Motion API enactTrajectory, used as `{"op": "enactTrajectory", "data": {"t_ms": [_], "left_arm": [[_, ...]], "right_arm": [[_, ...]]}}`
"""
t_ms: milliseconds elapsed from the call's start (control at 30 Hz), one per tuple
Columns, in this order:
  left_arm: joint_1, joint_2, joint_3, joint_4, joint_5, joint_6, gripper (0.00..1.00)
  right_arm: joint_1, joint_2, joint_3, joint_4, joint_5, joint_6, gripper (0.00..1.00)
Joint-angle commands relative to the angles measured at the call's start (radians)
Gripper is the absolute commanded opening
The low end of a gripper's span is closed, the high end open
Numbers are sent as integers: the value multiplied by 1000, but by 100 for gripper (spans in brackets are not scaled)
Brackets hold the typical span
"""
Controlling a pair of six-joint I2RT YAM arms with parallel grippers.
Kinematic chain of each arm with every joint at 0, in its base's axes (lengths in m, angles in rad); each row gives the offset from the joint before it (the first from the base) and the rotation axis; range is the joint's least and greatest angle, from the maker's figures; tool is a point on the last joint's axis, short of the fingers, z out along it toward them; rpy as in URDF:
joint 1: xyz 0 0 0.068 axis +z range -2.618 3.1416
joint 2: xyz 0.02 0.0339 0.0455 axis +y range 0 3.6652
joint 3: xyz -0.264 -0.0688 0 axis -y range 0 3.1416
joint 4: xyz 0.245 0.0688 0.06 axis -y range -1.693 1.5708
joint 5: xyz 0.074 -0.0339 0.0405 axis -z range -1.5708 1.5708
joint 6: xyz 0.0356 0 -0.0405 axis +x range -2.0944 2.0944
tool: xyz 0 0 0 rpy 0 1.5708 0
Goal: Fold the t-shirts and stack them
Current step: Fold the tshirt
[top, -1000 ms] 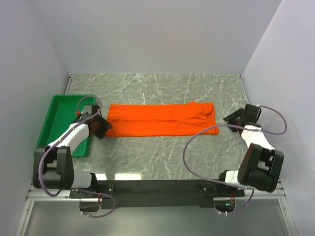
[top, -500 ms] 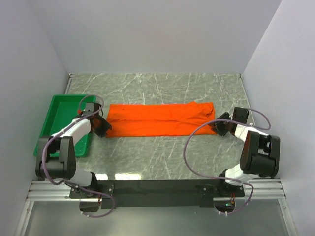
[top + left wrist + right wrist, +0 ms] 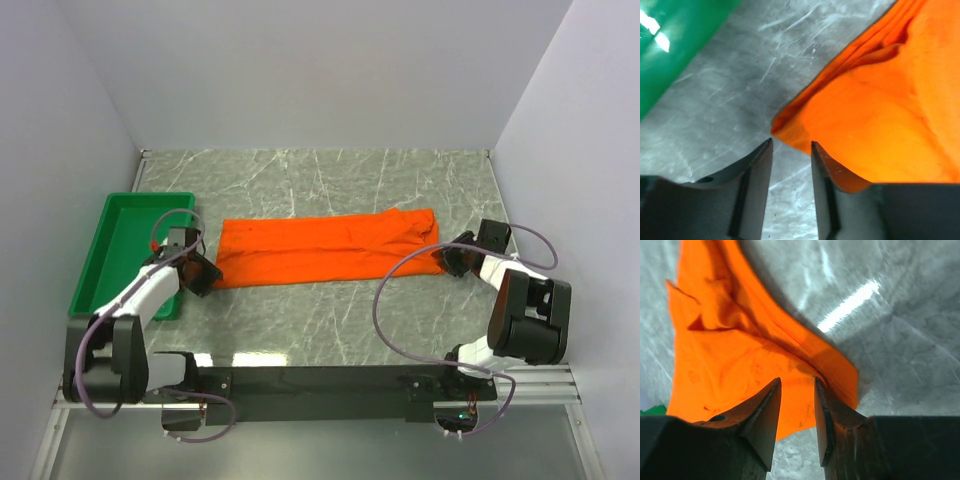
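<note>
At my far left, a green tray (image 3: pixel 115 250) is sitting on the marble desk (image 3: pixel 330 180), along its left edge. My left arm is reaching out beside the tray's near right corner. My left pincer (image 3: pixel 200 272) is resting low at the near left corner of the t-shirt (image 3: pixel 320 248).

In the left wrist view that pincer (image 3: pixel 791 145) is standing partly open. A narrow gap is showing between its fingers (image 3: pixel 757 165), and bare desk (image 3: pixel 730 85) is showing through it. The pointed corner of the orange t-shirt (image 3: pixel 880 115) is lying just ahead of the gap, not inside it. The cloth edge is running close along one finger, but I cannot tell whether they are touching. The tray (image 3: pixel 670 45) is showing in the upper left of this view.

The t-shirt is lying flat across the middle of the desk as a long, wrinkled strip, folded lengthwise and running from left to right.

At its right end, my right pincer (image 3: pixel 447 258) is sitting low at the near right corner. In the right wrist view this pincer (image 3: pixel 797 382) is also partly open, gripping nothing. Its tips are poised over the t-shirt (image 3: pixel 730 355) near the hemmed corner. Orange cloth is showing through the upper part of the gap and grey desk through the lower part.
</note>
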Motion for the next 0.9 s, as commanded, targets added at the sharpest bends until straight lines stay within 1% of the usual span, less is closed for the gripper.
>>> {"op": "enactTrajectory", "data": {"t_ms": [0, 100, 167, 267, 333, 467, 567, 733, 867], "left_arm": [[3, -91, 31, -68, -59, 4, 43], [-3, -100, 62, 12, 0, 39, 48], [-18, -54, 87, 73, 45, 66, 48], [-50, 53, 133, 112, 66, 86, 45], [-61, 133, 162, 148, 74, 88, 42], [-61, 250, 212, 173, 51, 62, 36], [-52, 303, 234, 161, 24, 31, 33], [-24, 313, 163, 170, 22, -24, 31], [-4, 302, 102, 169, 28, -46, 30]], "right_arm": [[23, -78, -19, 119, -13, -4, 40], [115, -82, 19, 178, -71, -46, 41], [164, -56, 50, 222, -121, -55, 41], [192, 7, 74, 288, -181, -17, 41], [200, 67, 105, 281, -188, -11, 41], [197, 191, 180, 224, -175, 11, 41], [166, 225, 171, 208, -155, 40, 41], [76, 254, 139, 169, -119, 60, 40], [51, 262, 160, 132, -106, 28, 40]]}}
